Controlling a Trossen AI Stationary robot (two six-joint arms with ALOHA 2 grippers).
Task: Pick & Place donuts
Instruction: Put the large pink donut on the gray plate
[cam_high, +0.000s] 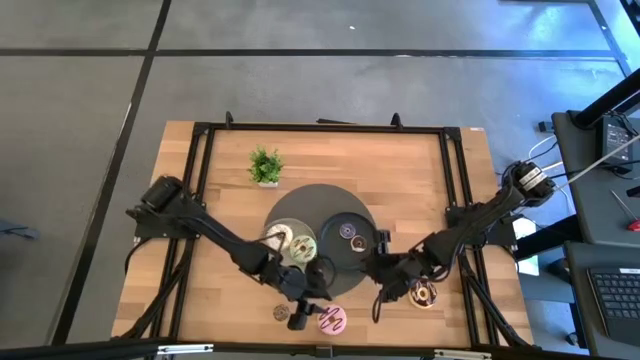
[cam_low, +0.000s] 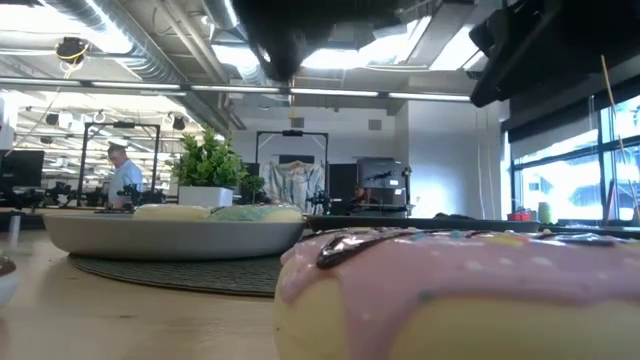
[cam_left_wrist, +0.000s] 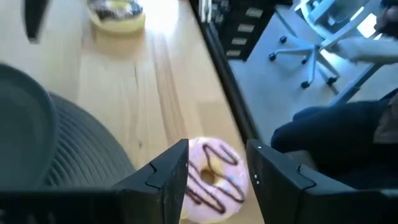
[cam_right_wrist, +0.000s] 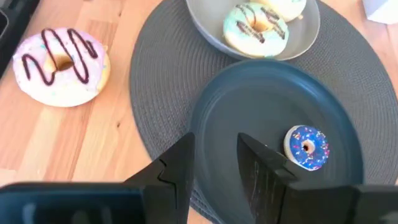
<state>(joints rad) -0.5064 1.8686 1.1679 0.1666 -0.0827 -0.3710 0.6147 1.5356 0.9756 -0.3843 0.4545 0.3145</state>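
A pink donut with dark stripes lies on the table near the front edge; it also shows in the left wrist view. My left gripper is open just beside it toward the table's left, with its fingers framing the donut without touching it. My right gripper is open and empty over the near rim of the dark plate, which holds a small blue-purple donut. The grey plate holds a green donut and a cream donut.
Both plates stand on a round grey mat. A chocolate donut with white drizzle lies at the front right, and a small brown donut at the front left. A potted plant stands farther back. A black frame edges the table.
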